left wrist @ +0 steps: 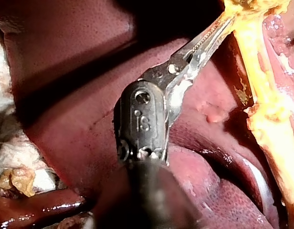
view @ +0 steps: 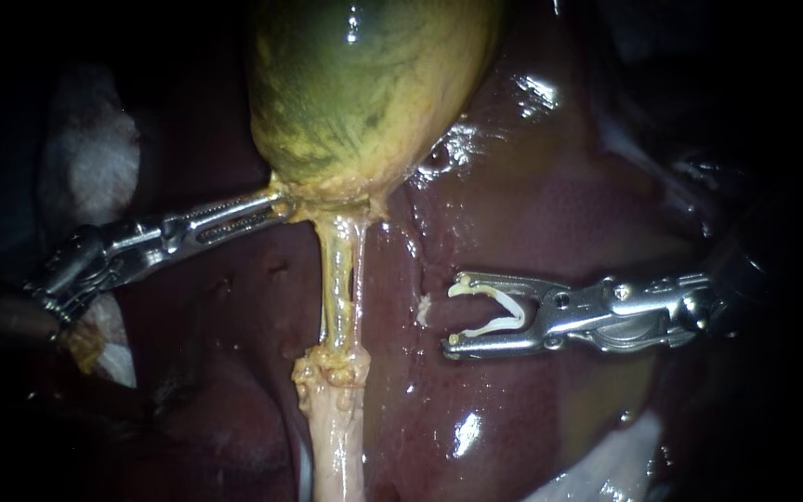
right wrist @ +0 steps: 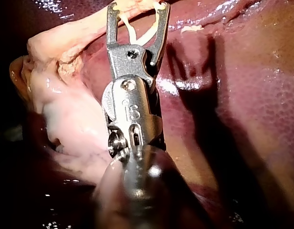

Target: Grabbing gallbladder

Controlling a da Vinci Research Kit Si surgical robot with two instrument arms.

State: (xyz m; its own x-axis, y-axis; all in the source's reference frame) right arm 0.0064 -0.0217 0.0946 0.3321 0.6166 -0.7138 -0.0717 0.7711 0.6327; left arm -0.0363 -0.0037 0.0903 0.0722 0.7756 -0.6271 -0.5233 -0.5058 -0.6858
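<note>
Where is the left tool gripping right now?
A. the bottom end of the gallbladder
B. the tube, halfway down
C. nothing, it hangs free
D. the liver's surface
A: the left tool has its jaws closed on the narrow bottom end of the gallbladder, above the tube.

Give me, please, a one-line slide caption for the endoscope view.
Left instrument grips the gallbladder at its lower end; right instrument, holding a white clip in its jaws, hovers over the liver.
</note>
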